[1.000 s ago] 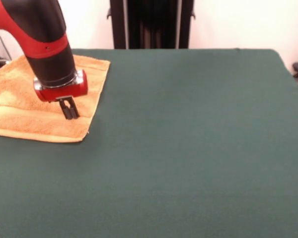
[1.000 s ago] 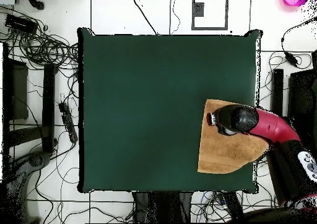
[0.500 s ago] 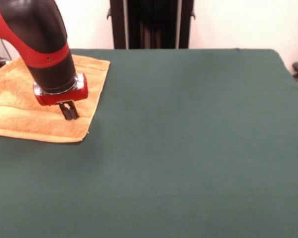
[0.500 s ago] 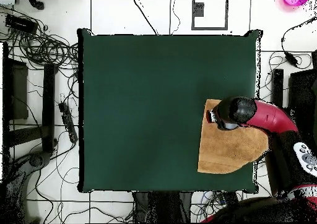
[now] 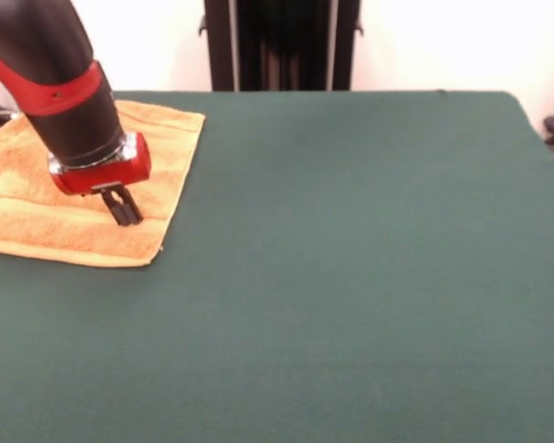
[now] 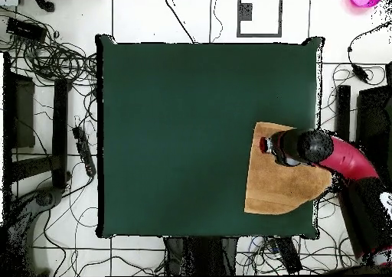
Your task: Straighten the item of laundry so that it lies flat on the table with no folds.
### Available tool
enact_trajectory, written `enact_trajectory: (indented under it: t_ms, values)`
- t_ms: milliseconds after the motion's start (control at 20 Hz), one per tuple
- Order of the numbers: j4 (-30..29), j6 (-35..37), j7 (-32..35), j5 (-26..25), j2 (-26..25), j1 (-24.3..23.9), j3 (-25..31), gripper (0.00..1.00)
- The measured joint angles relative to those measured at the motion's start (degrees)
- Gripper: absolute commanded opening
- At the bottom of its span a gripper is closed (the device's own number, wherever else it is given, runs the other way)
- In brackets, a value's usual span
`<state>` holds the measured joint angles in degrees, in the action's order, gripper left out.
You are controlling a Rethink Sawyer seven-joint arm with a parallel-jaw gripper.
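The golden-orange towel [image 5: 37,217] lies at the table's far left in the front view, and its left part is cut off by the picture's edge. A raised band or crease runs across it. In the overhead view the towel [image 6: 279,190] lies at the right edge of the green table [image 6: 176,136] and hangs slightly over it. My gripper [image 5: 123,212] points down over the towel near its front right corner. Its fingers stand close together with the tips at the cloth. I cannot tell whether they pinch it. In the overhead view the gripper [image 6: 265,145] is near the towel's upper left corner.
The green table [image 5: 351,277] stretches wide to the right of the towel. The black pedestal [image 5: 282,44] stands behind the far edge. Cables [image 6: 46,56] lie on the floor beside the table.
The arm has shifted a little to the left in the front view and now leans more. The gripper stays over the same corner. The towel has not moved.
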<state>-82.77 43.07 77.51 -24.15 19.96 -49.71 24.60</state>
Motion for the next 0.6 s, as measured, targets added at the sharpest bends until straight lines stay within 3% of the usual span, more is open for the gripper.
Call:
enact_trajectory:
  t_ms: [600]
  values:
    - [-9.36,-12.65,0.00,-2.15,-1.41,-11.74,8.74,0.00]
